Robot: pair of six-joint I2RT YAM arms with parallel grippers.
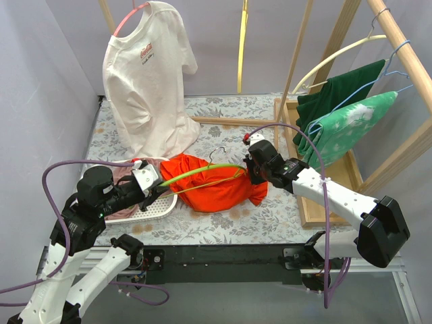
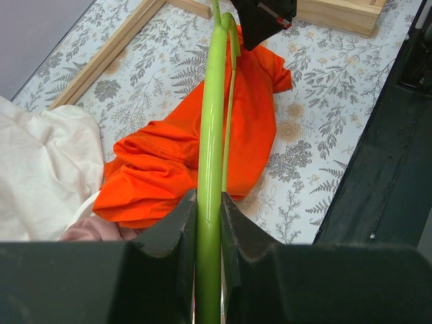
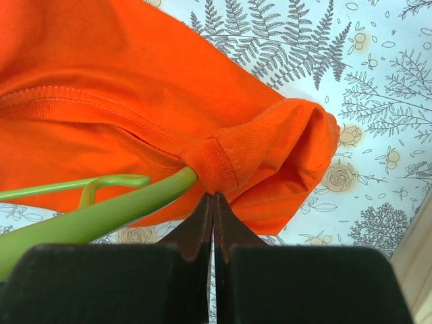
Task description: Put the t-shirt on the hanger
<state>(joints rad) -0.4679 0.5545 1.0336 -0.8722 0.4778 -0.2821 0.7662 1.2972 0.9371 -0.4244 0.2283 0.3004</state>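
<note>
The orange-red t-shirt lies bunched on the floral table, and it also fills much of the left wrist view. The lime-green hanger stretches over it between both arms. My left gripper is shut on the hanger's rod, which runs straight up between its fingers. My right gripper is shut, its tips pinching the ribbed collar of the t-shirt. The hanger's end enters the cloth right beside that collar. The hanger's far end is hidden inside the shirt.
A white t-shirt with a red logo hangs at the back left. A white basket holding a pink garment sits by my left gripper. Green garments hang on a wooden rack at the right, its base frame on the table.
</note>
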